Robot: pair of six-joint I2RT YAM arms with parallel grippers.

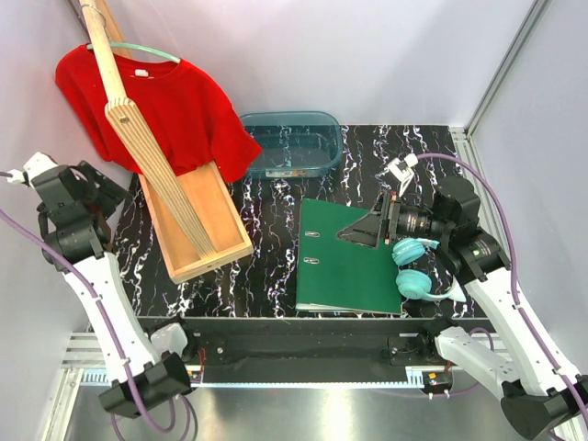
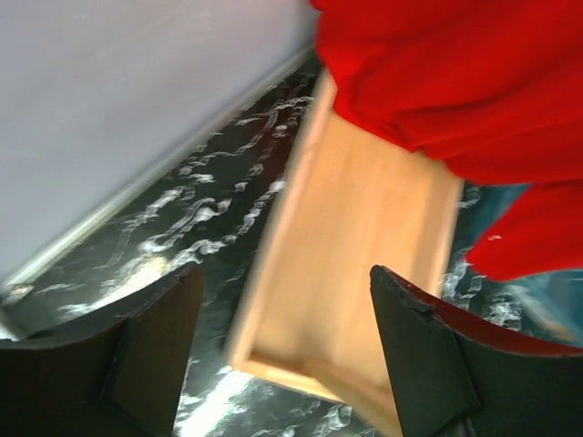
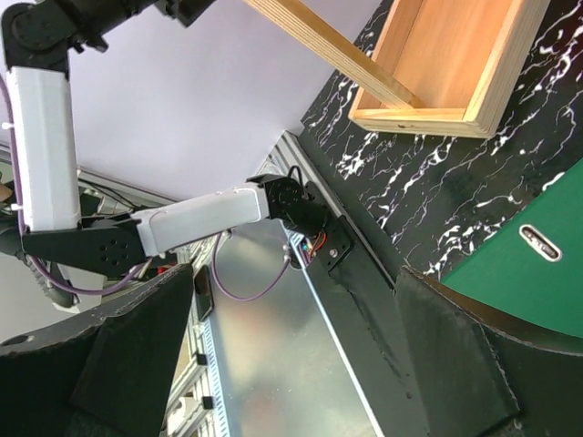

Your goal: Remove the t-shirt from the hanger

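This is a robotics lab cell, not anyone's home. Blank pale panel walls [image 1: 367,55] and aluminium framing [image 1: 501,69] box in a black marbled table [image 1: 276,266]. Beyond the right gripper's [image 3: 291,300] fingers [image 3: 127,355], the other arm's base [image 3: 314,232] is bolted to the table edge. Staged props sit just ahead of the left gripper's [image 2: 287,291] fingers [image 2: 155,346]: a wooden tray [image 2: 364,228] and a red t-shirt [image 2: 437,73].

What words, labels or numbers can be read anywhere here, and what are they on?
No text can be read in any view.
White neck tag on the t-shirt: too small to read.
Binder: plain green cover, no lettering shows.
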